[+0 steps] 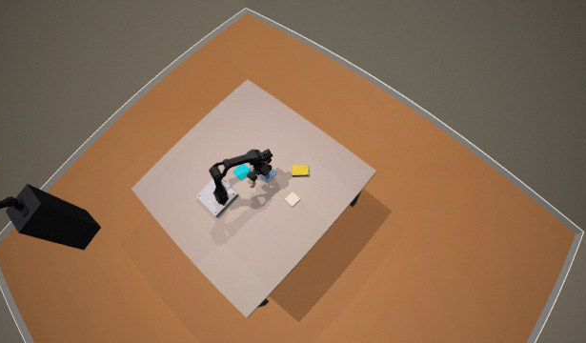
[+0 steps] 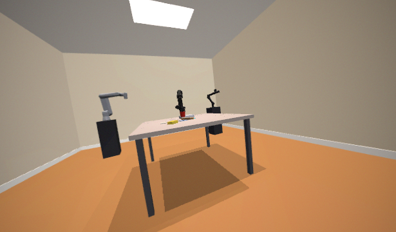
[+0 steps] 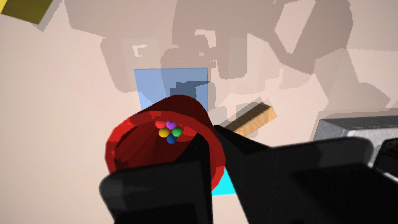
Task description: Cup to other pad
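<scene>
The red cup (image 3: 116, 145) (image 2: 183, 114) is held slightly above the table, near the blue pad (image 3: 155, 82) (image 1: 270, 177). Several coloured marbles (image 3: 170, 132) lie inside the cup. My gripper (image 3: 209, 130) is shut on the cup's wall, with one finger inside the cup and the other outside. The cup looks slightly tilted in the wrist view. The cyan pad (image 1: 241, 171) (image 3: 223, 184) lies on the robot-base side of the blue pad. In the top view the arm hides most of the cup.
A wooden block (image 3: 257, 120) (image 1: 252, 184) lies beside the pads, close to the gripper. A yellow block (image 1: 300, 171) (image 2: 172, 122) (image 3: 25, 10) and a cream square (image 1: 293, 199) lie farther from the base plate (image 1: 208, 197). Two other arms stand away from the table.
</scene>
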Robot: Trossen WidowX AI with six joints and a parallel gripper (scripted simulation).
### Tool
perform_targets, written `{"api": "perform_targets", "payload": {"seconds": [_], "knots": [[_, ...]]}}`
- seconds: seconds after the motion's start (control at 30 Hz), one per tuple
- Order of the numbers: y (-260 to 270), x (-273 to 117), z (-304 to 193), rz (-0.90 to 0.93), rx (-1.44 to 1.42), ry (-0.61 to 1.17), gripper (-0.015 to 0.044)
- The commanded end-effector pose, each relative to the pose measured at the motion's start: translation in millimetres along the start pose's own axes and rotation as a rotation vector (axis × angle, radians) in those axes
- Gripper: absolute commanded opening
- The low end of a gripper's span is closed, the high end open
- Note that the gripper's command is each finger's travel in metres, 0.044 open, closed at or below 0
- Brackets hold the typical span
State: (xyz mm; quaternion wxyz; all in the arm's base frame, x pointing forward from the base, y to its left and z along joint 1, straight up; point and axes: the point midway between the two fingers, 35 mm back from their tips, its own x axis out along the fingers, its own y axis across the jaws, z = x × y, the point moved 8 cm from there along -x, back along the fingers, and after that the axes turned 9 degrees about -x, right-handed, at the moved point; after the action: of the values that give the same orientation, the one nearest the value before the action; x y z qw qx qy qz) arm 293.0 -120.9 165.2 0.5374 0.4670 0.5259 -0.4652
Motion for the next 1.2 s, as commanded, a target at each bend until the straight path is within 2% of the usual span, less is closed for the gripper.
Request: {"api": "perform_targets", "payload": {"seconds": [0.0,1.17], "knots": [[-0.3,-1.8,-0.5,0.003,0.005,-0.004,0.0000],[1.6,-1.8,-3.8,0.003,0.005,-0.004,0.0000]]}}
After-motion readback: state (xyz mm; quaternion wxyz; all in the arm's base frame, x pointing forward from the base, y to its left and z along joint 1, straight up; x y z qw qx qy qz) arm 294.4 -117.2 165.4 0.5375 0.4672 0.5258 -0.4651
